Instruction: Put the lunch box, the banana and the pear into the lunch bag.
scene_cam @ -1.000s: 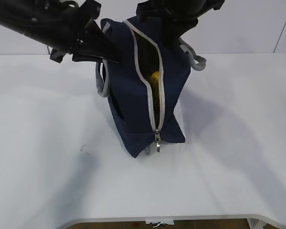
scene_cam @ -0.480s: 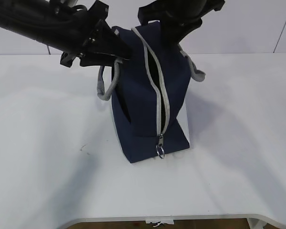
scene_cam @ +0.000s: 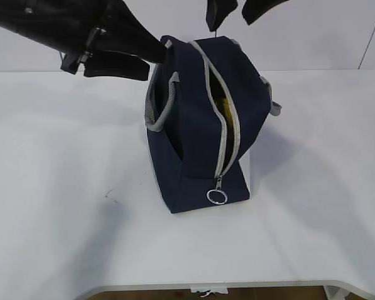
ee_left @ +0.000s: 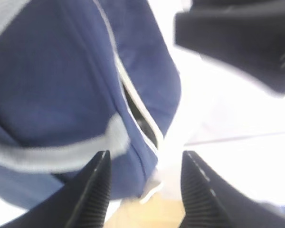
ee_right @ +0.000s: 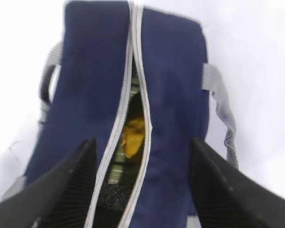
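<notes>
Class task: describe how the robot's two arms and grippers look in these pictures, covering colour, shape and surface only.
Both arms are black. The left gripper has two flat, tapering black fingers with finely ribbed inner faces. The right gripper has the same broad black, wedge-shaped fingers. In the exterior view the left arm looks thick and matt; no markings are legible.

We're in what looks like a robot lab: a bare white desk [scene_cam: 62, 187], a plain pale wall [scene_cam: 325, 37] behind, and two black arms reaching in above.
</notes>
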`<act>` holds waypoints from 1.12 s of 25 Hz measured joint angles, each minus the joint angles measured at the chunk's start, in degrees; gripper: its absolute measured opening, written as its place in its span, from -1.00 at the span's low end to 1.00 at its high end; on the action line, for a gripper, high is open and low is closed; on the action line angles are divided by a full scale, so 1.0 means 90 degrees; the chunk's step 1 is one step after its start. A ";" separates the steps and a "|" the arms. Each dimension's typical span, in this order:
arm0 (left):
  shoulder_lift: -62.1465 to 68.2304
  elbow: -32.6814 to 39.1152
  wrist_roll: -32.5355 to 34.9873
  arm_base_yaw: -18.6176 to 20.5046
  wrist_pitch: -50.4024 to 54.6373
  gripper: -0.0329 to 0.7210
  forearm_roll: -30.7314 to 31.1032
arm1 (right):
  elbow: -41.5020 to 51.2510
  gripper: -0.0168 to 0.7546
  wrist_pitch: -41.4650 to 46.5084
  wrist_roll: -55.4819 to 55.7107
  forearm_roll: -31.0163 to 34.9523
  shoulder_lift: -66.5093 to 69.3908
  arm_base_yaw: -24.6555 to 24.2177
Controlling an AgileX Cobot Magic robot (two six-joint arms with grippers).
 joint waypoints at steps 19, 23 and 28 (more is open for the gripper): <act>-0.0922 0.0000 -0.2042 0.0015 0.1234 0.00 0.3904 | 0.1962 0.29 0.0000 -0.0397 0.1142 -0.2445 0.0000; -0.1209 0.0000 -0.2570 -0.0315 0.1265 0.00 0.4998 | 0.3312 0.29 -0.0197 -0.0397 0.1142 -0.3145 0.0000; -0.1614 0.0000 -0.2827 -0.0590 0.1341 -0.01 0.5596 | 0.5011 0.29 -0.1614 -0.0465 0.1167 -0.4123 0.0000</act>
